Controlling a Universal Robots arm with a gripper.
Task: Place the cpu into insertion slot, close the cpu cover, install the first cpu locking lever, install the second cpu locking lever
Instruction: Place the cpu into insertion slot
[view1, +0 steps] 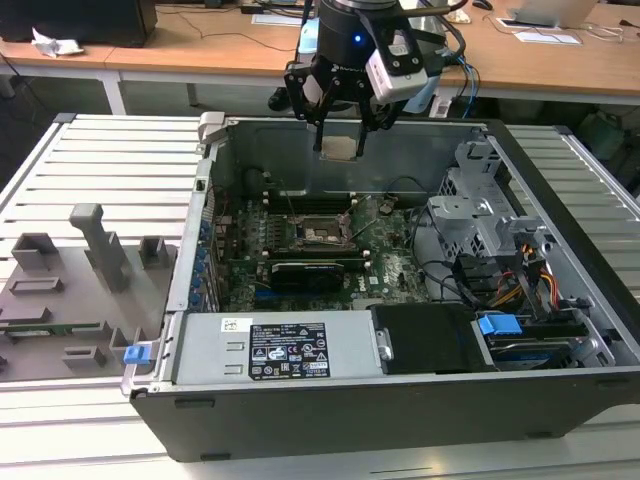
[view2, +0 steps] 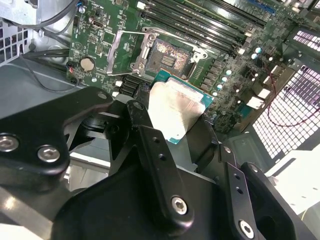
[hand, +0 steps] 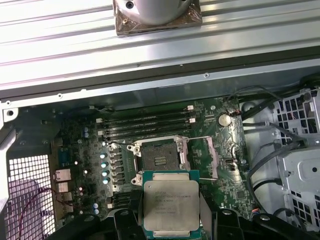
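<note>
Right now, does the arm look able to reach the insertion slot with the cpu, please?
Probably yes: the tool holds the cpu above the insertion slot, the cpu cover stands swung open, and nothing lies between.

In the second wrist view, the black pincer (view2: 176, 120) covers one corner of the cpu (view2: 175, 100), a flat square chip with a dull silver-beige top, hiding where it is gripped. In the first wrist view, the picture's edge cuts off most of the pincer. In the exterior view, the square black insertion slot (view1: 322, 232) is too small for detail, and the dark robot arm (view1: 352, 25) is cut off.
</note>
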